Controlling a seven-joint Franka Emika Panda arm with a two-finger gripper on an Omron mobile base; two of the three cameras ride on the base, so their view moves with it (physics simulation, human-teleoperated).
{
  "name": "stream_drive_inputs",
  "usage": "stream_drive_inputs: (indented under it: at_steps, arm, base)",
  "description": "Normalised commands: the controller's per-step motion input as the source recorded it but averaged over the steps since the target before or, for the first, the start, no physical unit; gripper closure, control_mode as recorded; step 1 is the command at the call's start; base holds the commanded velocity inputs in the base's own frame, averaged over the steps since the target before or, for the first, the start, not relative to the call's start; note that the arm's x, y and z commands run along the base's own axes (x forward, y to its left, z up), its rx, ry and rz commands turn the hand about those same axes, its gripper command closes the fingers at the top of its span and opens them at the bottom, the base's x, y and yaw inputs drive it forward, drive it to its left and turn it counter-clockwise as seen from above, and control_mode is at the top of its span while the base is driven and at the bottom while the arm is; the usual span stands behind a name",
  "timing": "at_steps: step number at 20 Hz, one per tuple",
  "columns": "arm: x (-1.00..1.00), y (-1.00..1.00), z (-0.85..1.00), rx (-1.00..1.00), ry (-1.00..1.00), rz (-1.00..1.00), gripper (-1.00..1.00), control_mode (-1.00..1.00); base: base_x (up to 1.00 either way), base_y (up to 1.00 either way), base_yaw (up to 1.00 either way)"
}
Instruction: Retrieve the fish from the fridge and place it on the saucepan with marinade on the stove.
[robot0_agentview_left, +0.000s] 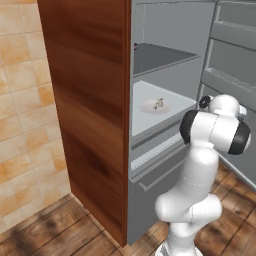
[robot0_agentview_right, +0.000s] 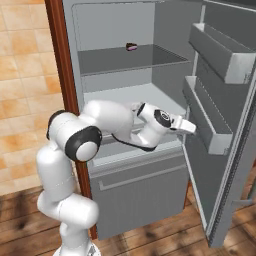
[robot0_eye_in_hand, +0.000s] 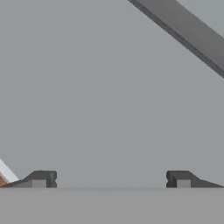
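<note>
I see the fridge (robot0_agentview_left: 165, 75) standing open, its door (robot0_agentview_right: 225, 115) swung out to the right. On the middle shelf (robot0_agentview_left: 175, 102) lies a pale round plate (robot0_agentview_left: 150, 107), towards the shelf's front left, and the fish (robot0_agentview_left: 159, 103) rests on it. The fish is tiny; its long axis seems to run from the plate's middle towards the back of the shelf, but I cannot tell which end is the head. From the right base view I get a small dark-pink item (robot0_agentview_right: 132, 47) on the upper shelf, near its back edge; there the arm covers the plate. My gripper (robot0_eye_in_hand: 111, 179) faces a plain grey fridge surface, fingers (robot0_eye_in_hand: 41, 178) spread wide, nothing between them.
</note>
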Motion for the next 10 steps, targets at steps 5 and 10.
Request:
stream_drive_inputs:
  at_steps: [5, 10]
  arm:
    - [0.29, -0.71, 0.0, 0.06, -0.01, 0.0, -1.0, -1.0]
    - [-0.05, -0.3, 0.0, 0.12, -0.1, 0.05, -1.0, -1.0]
  base:
    - [0.0, 0.0, 0.0]
    - [0.0, 0.0, 0.0]
